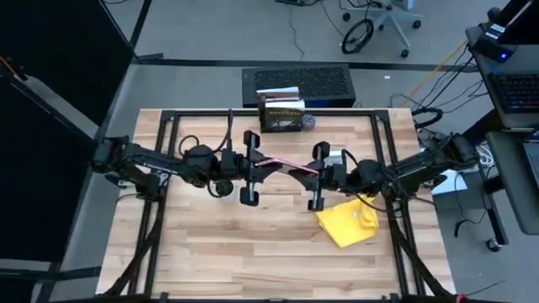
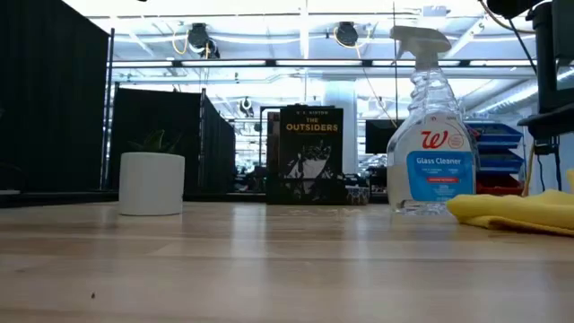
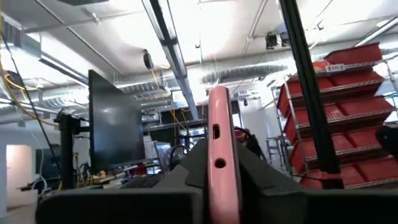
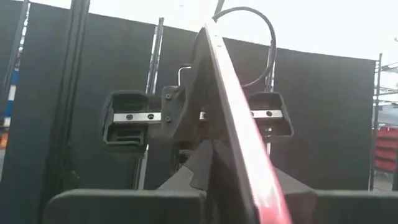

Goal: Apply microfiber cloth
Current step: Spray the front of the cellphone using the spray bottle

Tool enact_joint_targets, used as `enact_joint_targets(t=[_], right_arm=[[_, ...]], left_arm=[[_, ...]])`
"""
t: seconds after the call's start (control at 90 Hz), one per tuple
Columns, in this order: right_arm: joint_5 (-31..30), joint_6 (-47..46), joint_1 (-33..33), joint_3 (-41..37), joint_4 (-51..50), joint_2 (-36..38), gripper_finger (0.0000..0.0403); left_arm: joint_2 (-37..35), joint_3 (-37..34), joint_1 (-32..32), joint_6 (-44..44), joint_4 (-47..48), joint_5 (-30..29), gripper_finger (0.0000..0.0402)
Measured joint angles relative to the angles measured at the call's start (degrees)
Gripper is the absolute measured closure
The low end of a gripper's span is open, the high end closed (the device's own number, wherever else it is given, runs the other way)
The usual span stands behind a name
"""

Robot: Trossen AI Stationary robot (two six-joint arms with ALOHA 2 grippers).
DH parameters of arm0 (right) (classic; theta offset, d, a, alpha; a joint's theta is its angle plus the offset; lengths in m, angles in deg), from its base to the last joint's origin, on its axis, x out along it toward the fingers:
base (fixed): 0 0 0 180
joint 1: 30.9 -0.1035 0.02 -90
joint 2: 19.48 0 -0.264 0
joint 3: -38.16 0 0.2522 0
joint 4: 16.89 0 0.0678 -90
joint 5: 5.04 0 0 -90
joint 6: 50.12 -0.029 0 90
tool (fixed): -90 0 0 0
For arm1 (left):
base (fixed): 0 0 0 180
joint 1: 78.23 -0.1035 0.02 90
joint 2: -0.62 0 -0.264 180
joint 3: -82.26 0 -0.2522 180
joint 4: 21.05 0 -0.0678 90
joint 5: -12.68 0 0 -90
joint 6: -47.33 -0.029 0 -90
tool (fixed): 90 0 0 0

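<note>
The wooden table (image 1: 253, 244) spreads under me, and both my arms reach in over its middle. My left gripper (image 1: 250, 167) and my right gripper (image 1: 317, 176) face each other above the centre, and between them hangs a pink-edged phone (image 1: 286, 164): each gripper is clenched on one end of it. In the left wrist view the phone's pink rim (image 3: 219, 162) stands edge-on between my fingers; in the right wrist view it slants away toward the other gripper (image 4: 198, 118).

The microfiber cloth (image 1: 347, 221) lies crumpled on the table below my right gripper, nearer the front edge, and neither gripper touches it. In the low view it shows as a yellow heap (image 2: 516, 212) at the right, just beside the spray bottle (image 2: 431, 135) with its blue label.

A book (image 1: 281, 113) stands at the table's far edge, its cover reading "The Outsiders" in the low view (image 2: 310, 154). A small white pot (image 2: 152, 183) sits to the left, under my left arm from above (image 1: 221, 188).
</note>
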Motion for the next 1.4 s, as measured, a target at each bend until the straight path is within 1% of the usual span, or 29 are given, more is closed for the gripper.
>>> enact_joint_targets(t=[0.122, 0.189, 0.256, 0.344, 0.422, 0.522, 0.622, 0.7, 0.778, 0.856, 0.956, 1.022, 1.056, 1.089, 1.211, 1.3, 1.4], right_arm=[[-1.28, 2.75, 0.13, 0.02, -2.53, 0.81, 0.0343], [-2.17, 4.06, 0.36, 0.02, -7.31, 2.62, 0.0316], [-5.47, 4.53, 0.36, 0.02, -14.12, 5.71, 0.0283], [-9.19, 3.84, 0.31, 0.02, -24.96, 10.54, 0.0238], [-9.71, 2.62, 0.30, 0.00, -35.93, 15.08, 0.0209], [-9.69, -1.35, 0.25, -0.01, -45.09, 20.76, 0.0188], [-9.69, -4.36, 0.25, 0.00, -49.15, 24.60, 0.0184], [-9.67, -4.62, 0.25, 0.00, -49.87, 25.89, 0.0194], [-9.41, -4.37, 0.25, 0.00, -50.86, 25.63, 0.0222], [-9.19, -3.48, 0.60, 0.00, -52.03, 24.02, 0.0263], [-8.89, -2.64, 1.30, 0.00, -52.89, 21.71, 0.0328], [-7.00, -2.54, 1.95, 0.00, -52.88, 20.15, 0.0374], [-6.06, -2.45, 2.32, 0.00, -52.99, 19.51, 0.0388], [-5.97, -2.35, 2.49, 0.00, -53.00, 19.01, 0.0394], [-5.99, -2.85, 3.66, 0.00, -52.79, 17.53, 0.0391], [-5.89, -2.72, 4.01, 0.00, -52.13, 16.58, 0.0398], [-3.74, -2.76, 4.85, 0.08, -50.11, 14.83, 0.0401]], left_arm=[[-0.01, -0.02, -0.67, -0.24, 0.88, -0.12, 0.0386], [-0.10, -0.02, -1.10, -0.48, 1.52, -0.19, 0.0387], [-0.45, -0.02, -1.87, -0.44, 2.82, -0.52, 0.0388], [-1.47, -0.02, -2.83, -0.53, 7.56, -1.69, 0.0388], [-1.72, 0.07, -3.94, -0.48, 11.71, -2.57, 0.0388], [-2.17, 0.07, -5.21, -0.87, 18.32, -2.78, 0.0388], [-2.69, 0.07, -6.19, -1.97, 24.22, -2.95, 0.0388], [-2.75, 0.07, -6.76, -2.25, 27.91, -1.51, 0.0388], [-2.78, 0.07, -6.95, -3.54, 30.44, 1.73, 0.0388], [-2.78, 0.07, -6.89, -4.45, 30.86, 3.32, 0.0388], [-3.33, 0.07, -6.88, -4.48, 30.66, 4.12, 0.0388], [-4.13, 0.07, -6.89, -4.45, 30.77, 4.47, 0.0387], [-4.52, 0.07, -6.89, -4.45, 31.07, 4.50, 0.0387], [-4.85, 0.07, -6.89, -4.44, 31.16, 4.58, 0.0387], [-5.46, 0.13, -6.87, -4.44, 31.65, 4.65, 0.0386], [-5.46, 0.13, -6.87, -4.35, 31.82, 4.67, 0.0386], [-5.49, 0.13, -6.87, -4.35, 31.70, 4.67, 0.0385]])
